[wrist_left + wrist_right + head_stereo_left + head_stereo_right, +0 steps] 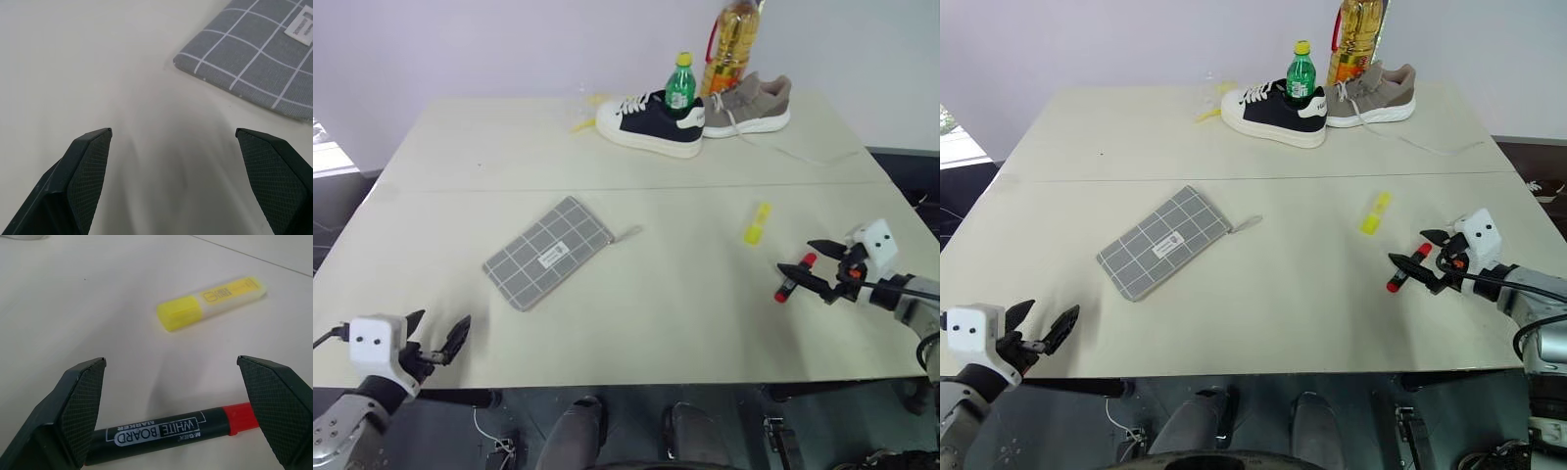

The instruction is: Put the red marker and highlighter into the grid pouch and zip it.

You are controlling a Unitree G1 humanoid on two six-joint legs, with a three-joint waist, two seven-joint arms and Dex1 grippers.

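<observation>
Table: a big pale table (636, 323) with a thin line running across its middle.
Grid pouch: the grey grid pouch (549, 252) lies flat in the middle of the table, a bit to the left. It has a small white label (553, 257) on top. Its zipper pull (628, 233) sticks out on the right end.
Highlighter: the yellow highlighter (757, 222) lies on the table to the right of the pouch, well apart from it.
Red marker: the red marker (795, 275) lies on the table near the highlighter, closer to the front edge. Its body is dark with "WHITE BOARD MARKER" on it, and its cap is red.
Right gripper: the right gripper (809, 262) is spread wide. The marker lies below its two black fingers. The fingers are not squeezing it, and the gripper holds nothing.
Left gripper: the left gripper (438, 337) sits near the front left edge of the table. It is spread wide and has nothing in it. The pouch corner is just ahead of it.
Far end: a dark blue and white shoe (651, 119), a tan shoe (750, 105), a green bottle (680, 84) and a bottle of yellow oil (733, 41) stand together.
</observation>
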